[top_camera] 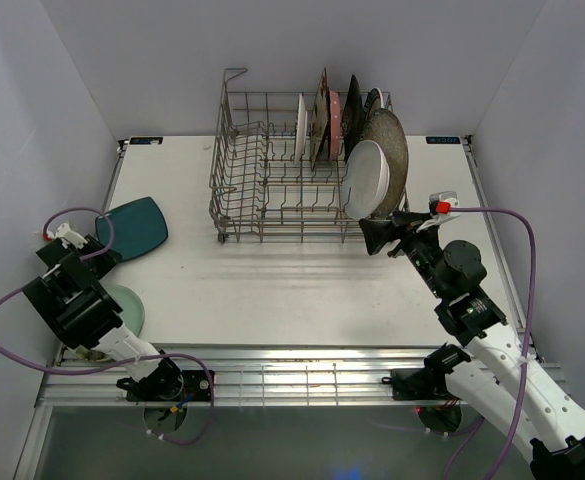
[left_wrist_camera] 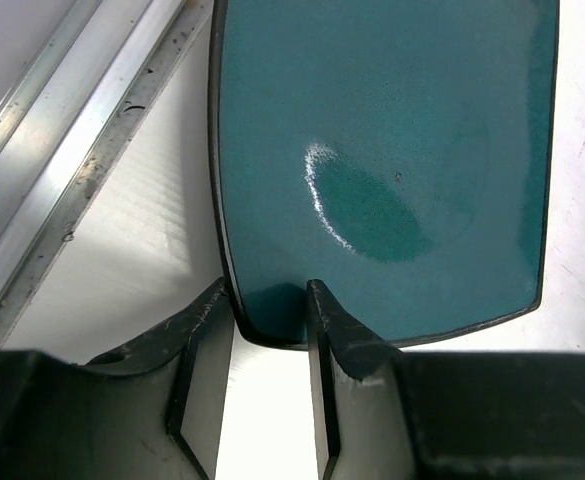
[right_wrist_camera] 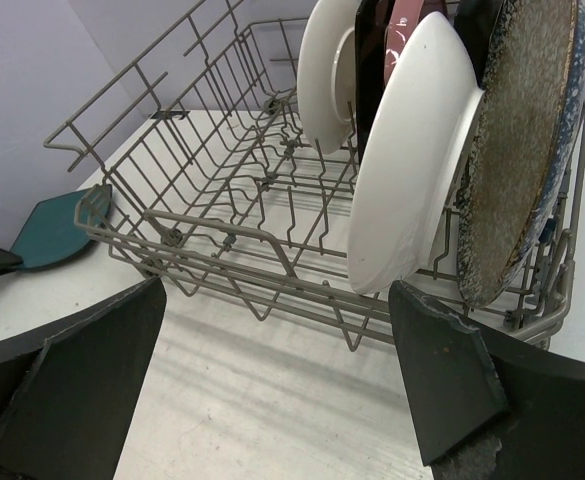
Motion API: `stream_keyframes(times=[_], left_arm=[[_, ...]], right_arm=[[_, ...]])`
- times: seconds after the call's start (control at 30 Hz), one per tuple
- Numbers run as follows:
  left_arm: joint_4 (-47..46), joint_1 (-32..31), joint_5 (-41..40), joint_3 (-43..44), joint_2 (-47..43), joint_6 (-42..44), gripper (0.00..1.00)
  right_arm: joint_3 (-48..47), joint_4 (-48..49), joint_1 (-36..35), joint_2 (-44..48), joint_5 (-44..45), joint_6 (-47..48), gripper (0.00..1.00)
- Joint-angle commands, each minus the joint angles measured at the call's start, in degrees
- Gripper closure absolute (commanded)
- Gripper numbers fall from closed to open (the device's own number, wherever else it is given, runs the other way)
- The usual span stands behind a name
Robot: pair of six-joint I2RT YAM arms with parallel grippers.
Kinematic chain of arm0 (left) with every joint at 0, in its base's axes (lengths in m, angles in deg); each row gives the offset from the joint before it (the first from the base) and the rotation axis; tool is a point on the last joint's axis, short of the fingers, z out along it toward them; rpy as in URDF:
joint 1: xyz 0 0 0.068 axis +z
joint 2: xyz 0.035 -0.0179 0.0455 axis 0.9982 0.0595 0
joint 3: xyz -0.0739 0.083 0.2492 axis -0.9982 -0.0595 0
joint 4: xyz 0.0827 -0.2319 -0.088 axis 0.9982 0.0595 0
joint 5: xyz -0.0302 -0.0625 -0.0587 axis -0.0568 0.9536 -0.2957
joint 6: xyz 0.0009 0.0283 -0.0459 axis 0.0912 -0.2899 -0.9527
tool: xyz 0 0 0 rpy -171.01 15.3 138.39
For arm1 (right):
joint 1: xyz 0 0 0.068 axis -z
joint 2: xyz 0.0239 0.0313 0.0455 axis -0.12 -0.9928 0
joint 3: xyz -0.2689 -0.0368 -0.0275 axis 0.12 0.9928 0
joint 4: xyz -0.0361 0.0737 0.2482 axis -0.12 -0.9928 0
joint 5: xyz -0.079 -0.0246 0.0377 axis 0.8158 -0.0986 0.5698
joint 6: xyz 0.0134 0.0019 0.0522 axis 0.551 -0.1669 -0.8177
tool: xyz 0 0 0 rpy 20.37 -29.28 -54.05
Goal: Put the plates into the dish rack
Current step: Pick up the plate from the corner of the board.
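- Now the left gripper (left_wrist_camera: 269, 290) stands narrowly parted, astride a corner of the teal plate (left_wrist_camera: 392, 150) — whether it pinches, I cannot tell.
- Meanwhile the right gripper (right_wrist_camera: 277, 290) gapes wide, empty, just before the dish rack (right_wrist_camera: 172, 240) with its upright plates (right_wrist_camera: 412, 150).

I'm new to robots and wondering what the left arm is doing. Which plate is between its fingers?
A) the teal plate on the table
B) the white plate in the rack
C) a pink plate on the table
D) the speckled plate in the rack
A: the left wrist view shows a corner of the teal plate between the fingers of the left gripper.
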Motion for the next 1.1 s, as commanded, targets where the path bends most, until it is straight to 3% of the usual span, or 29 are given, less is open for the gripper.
stream_keyframes(times=[0.0,0.3,0.6,0.9,1.0,1.03,1.07], left_arm=[[-1.1,-1.6,1.0,0.3,-2.0,1.8,0.6],[-1.0,-4.5,3.2,0.2,-6.0,1.7,0.6],[3.3,-5.7,5.7,4.1,-9.6,-0.1,0.7],[5.7,-5.7,7.5,6.8,-12.5,-2.5,0.72],[6.7,-5.7,9.2,8.5,-12.7,-3.4,0.8],[7.0,-5.7,9.7,9.1,-12.6,-4.1,0.97],[7.3,-5.8,10.5,9.5,-12.5,-4.4,1.0]], right_arm=[[0.2,2.8,0.0,0.1,-0.8,0.4,0.02],[0.1,2.8,0.1,0.2,-1.1,0.4,0.02],[0.2,2.7,0.1,0.6,-1.1,0.4,0.02],[0.2,2.7,0.1,0.6,-1.1,0.5,0.02],[0.2,2.7,0.1,0.7,-1.1,0.5,0.02],[0.2,2.7,0.1,0.7,-1.1,0.6,0.02],[0.2,2.7,0.0,0.7,-1.1,0.6,0.02]])
